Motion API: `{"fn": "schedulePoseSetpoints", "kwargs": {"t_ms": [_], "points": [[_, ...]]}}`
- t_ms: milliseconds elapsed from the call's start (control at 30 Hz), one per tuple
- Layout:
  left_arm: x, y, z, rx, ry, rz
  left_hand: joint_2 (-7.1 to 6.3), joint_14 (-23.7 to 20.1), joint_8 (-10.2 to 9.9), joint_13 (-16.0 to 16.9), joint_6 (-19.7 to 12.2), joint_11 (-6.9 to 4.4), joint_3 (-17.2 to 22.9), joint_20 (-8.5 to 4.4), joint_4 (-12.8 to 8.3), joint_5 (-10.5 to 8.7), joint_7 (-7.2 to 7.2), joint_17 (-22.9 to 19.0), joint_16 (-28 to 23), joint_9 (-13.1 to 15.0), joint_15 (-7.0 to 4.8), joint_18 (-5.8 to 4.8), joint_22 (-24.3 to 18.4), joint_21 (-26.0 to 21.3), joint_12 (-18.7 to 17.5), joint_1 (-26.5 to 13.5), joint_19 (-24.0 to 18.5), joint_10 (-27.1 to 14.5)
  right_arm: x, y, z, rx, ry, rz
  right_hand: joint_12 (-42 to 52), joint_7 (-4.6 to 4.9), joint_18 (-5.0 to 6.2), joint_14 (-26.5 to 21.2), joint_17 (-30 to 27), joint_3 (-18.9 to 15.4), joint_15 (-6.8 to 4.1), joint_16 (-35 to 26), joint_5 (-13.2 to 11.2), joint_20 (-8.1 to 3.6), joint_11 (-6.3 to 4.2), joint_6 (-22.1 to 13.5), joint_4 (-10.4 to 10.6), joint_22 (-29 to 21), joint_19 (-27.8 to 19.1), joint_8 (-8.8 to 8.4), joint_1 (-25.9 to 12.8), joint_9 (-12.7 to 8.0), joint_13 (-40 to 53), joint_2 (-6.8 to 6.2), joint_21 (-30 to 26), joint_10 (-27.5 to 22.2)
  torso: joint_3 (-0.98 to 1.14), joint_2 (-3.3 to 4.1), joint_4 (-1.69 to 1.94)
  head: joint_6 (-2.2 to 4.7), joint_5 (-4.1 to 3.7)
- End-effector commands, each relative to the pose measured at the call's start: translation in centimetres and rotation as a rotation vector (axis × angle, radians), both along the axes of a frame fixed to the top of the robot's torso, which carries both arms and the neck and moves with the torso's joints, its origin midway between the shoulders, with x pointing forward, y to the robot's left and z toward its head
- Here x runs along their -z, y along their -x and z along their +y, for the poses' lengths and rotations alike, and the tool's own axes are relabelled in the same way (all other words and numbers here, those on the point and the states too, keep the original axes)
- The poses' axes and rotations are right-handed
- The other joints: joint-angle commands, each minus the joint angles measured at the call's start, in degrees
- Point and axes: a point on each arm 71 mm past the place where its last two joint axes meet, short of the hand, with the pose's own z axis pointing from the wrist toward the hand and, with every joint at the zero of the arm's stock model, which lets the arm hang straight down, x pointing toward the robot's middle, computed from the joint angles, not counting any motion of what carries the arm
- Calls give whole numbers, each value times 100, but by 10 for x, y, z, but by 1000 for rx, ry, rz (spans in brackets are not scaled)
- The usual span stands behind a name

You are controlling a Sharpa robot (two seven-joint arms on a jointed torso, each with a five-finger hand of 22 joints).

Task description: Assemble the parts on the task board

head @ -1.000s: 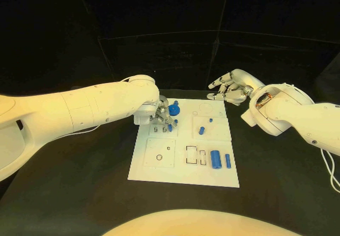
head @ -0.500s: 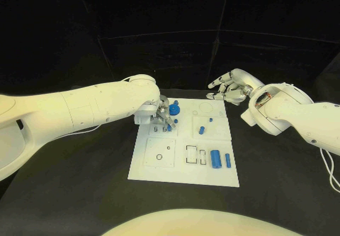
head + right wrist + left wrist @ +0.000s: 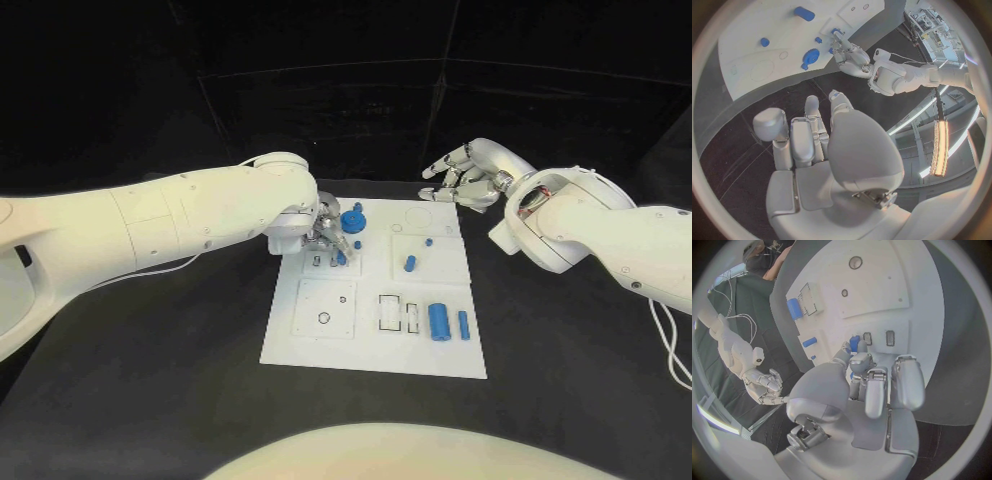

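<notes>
So my left hand (image 3: pixel 329 236) is hovering low over the far-left corner of the task board (image 3: pixel 325 345), fingers curled down and pinching a small blue part (image 3: pixel 854 344) right over the board surface. From the left wrist camera I'm seeing that blue piece poking out between my fingertips (image 3: pixel 859 361), just beside two little rectangular slots (image 3: pixel 878 338) in the board. A round blue knob-shaped part (image 3: pixel 353 222) is sitting just to the right of that hand, near the far edge.

My right hand (image 3: pixel 464 176) is hanging out past the far-right corner of the board, over the black table (image 3: pixel 159 370), not touching anything. Its fingers are curled in loosely with nothing in them.

The rest of the parts are lying around the board: a short blue peg (image 3: pixel 411 265) is standing upright in the middle of the far-right panel, with a tiny blue one (image 3: pixel 428 243) just beyond it. Down on the near-right side, a fatter blue cylinder (image 3: pixel 437 321) and a thinner one (image 3: pixel 464 326) are lying side by side, right of a couple of empty rectangular outlines (image 3: pixel 391 313).
</notes>
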Motion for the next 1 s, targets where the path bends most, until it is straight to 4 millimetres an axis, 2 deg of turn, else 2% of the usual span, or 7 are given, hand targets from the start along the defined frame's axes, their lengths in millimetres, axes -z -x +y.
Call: {"fn": "schedulePoseSetpoints", "kwargs": {"t_ms": [33,67,133,367,467,733,1000], "points": [[-1,0,3,-43,54,-9,-174,617,-2,15,-7,5,1431,21,-928,10,26,1509,18,100,21,-81,12,-7,-30,-222,-29,30,-1,0,1,-7,-3,2,-16,-4,65,124,6,3,-47,-18,-12,-5,-11,-12,28,6,-8,39,56,3,-9,20,-35,1,4,-4,6,1,3],[-2,1,5,-50,60,-11,-322,617,14,17,-6,7,1881,26,-914,6,29,1509,18,178,24,-80,16,-11,-35,-411,-30,40,-1,-1,1,-7,-3,2,-17,-5,66,124,6,4,-48,-19,-3,-5,-13,-9,30,1,-8,42,64,3,-13,25,-39,2,3,-2,6,0,0],[-2,2,8,-63,71,-17,-427,617,32,26,-10,4,2190,28,-894,4,26,1509,18,241,23,-80,20,-15,-30,-536,-30,55,-1,-1,1,-6,-2,3,-17,-5,66,124,6,4,-48,-19,-3,-5,-13,-9,30,1,-8,42,64,3,-13,25,-39,2,1,2,10,-3,-5],[-7,6,22,-130,149,-83,-672,617,98,64,-7,-1,2782,19,-833,-9,15,1509,18,395,18,-83,48,-6,1,-740,-15,106,0,-2,0,-3,-3,6,-19,-6,67,124,3,4,-49,-24,9,-6,-13,-8,33,-2,-8,43,71,3,-18,28,-42,2,4,-2,5,-24,3],[-7,9,29,-163,185,-112,-715,617,117,90,-1,-2,2892,17,-809,-9,10,1509,18,428,12,-86,60,0,24,-767,-8,130,0,-2,-1,-2,-3,6,-19,-6,67,124,3,4,-49,-24,9,-6,-13,-8,33,-2,-8,43,71,3,-18,28,-42,2,10,-4,4,-27,17],[1,20,38,-173,213,-189,-818,617,145,103,-10,-3,3109,13,-771,-12,10,1509,18,493,7,-89,78,8,35,-789,2,147,0,-3,-2,1,-1,7,-19,-6,67,124,3,4,-49,-24,9,-6,-13,-8,33,-2,-8,43,71,3,-18,28,-42,2,-4,-4,18,-39,22],[7,23,36,-162,204,-216,-856,617,156,106,-11,-5,3172,12,-750,-14,8,1509,18,514,5,-90,82,10,39,-798,4,154,0,-3,-1,-2,0,10,-22,-8,66,126,8,1,-51,-25,27,-8,-16,-7,31,-3,-5,47,96,3,-30,24,-45,0,-5,4,-15,-58,53]]}}
